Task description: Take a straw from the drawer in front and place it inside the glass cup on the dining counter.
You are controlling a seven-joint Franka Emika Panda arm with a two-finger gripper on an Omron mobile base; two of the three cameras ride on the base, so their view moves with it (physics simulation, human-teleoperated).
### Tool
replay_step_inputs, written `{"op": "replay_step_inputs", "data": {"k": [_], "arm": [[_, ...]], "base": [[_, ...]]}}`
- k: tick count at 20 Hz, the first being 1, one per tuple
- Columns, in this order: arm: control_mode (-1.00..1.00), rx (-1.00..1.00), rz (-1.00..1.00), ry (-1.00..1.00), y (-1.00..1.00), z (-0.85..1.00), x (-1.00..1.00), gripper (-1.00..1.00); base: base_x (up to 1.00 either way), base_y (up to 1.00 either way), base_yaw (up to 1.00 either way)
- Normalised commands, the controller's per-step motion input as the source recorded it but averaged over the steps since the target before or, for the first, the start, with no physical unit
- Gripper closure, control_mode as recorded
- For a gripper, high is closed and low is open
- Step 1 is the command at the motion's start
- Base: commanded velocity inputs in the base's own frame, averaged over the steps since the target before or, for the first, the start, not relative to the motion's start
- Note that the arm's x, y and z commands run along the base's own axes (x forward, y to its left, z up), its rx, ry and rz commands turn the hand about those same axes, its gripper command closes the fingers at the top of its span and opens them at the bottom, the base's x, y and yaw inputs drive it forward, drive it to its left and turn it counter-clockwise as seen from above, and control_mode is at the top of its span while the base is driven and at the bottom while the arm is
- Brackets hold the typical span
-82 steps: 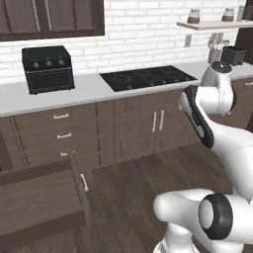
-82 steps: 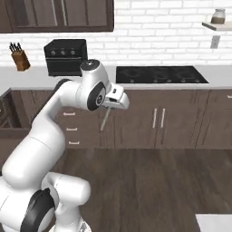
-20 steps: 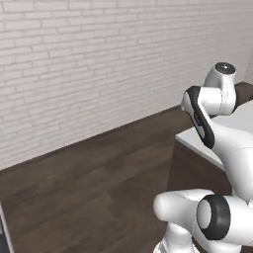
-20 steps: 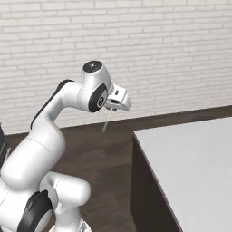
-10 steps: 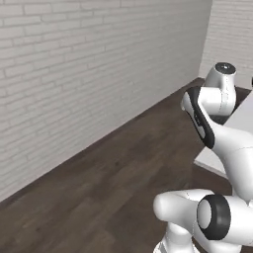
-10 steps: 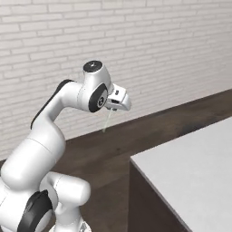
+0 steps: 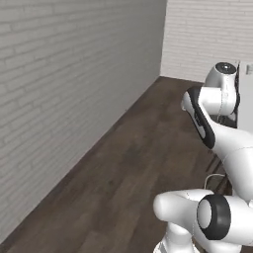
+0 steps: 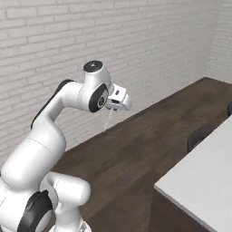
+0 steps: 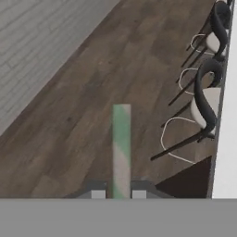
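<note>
My gripper is held up at chest height, shut on the straw, which hangs down from it as a thin pale stick. In the hand view the straw looks pale with green bands and runs straight out from between the two finger tips over the wooden floor. The dining counter with its white slab top lies to the lower right, apart from the gripper, and its white edge runs down the right side of the hand view. The glass cup just shows at the right edge of the left base view, and the drawer is out of view.
A white brick wall stands behind the arm, and dark wood floor stretches ahead. Dark stools with pale seats line the counter's side, one of them showing as a dark stool near the slab.
The whole picture has swung from the kitchen cabinets to the brick wall and dining counter, so the base has turned. The arm keeps its pose with the straw still held.
</note>
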Motion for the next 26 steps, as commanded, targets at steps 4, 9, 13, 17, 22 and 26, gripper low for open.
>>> {"op": "replay_step_inputs", "data": {"k": [4, 9, 13, 17, 22, 26], "arm": [[1.00, 0.00, 0.00, 0.00, 0.00, 0.00, 0.00, 1.00], [1.00, 0.00, 0.00, 0.00, 0.00, 0.00, 0.00, 1.00], [1.00, 0.00, 0.00, 0.00, 0.00, 0.00, 0.00, 1.00], [1.00, 0.00, 0.00, 0.00, 0.00, 0.00, 0.00, 1.00], [1.00, 0.00, 0.00, 0.00, 0.00, 0.00, 0.00, 1.00], [1.00, 0.00, 0.00, 0.00, 0.00, 0.00, 0.00, 1.00]], "base": [[0.74, 0.84, -0.47], [0.91, 0.71, -0.47], [1.00, 0.58, -0.46], [1.00, 0.52, -0.45], [1.00, 0.45, -0.43], [1.00, 0.47, -0.43]]}}
